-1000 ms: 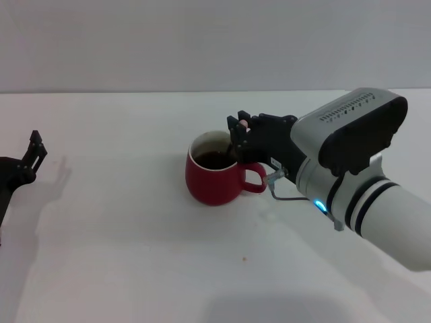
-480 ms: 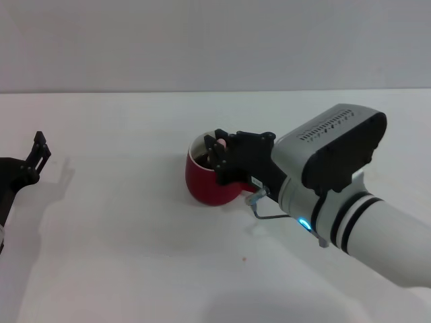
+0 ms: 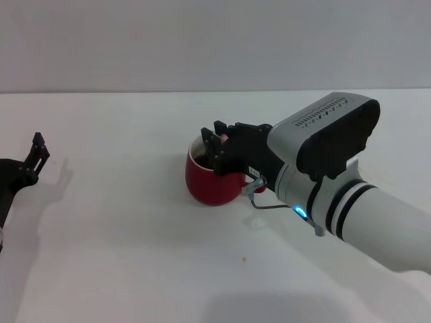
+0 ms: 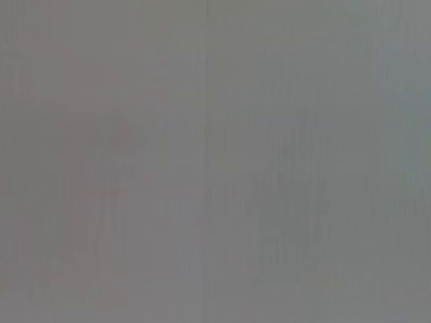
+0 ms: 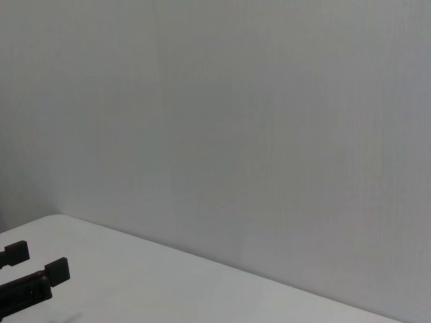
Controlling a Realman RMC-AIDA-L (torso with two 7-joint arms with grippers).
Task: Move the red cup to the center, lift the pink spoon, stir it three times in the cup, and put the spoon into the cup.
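Change: over the last second the right hand (image 3: 217, 149) has been swept from the handle side across the mouth of the red cup (image 3: 210, 180), near the bench (image 3: 135, 242) centre; stirring is judged under way.
Right hand: clamped on a pink sliver, taken for the pink spoon (image 3: 225, 140).
Left hand (image 3: 34, 156): parked at the bench's left edge, fingers apart.
Hidden: spoon bowl, stir count.

Pale wall, white table (image 5: 168, 289) edge, left tool (image 5: 30, 279) at one corner
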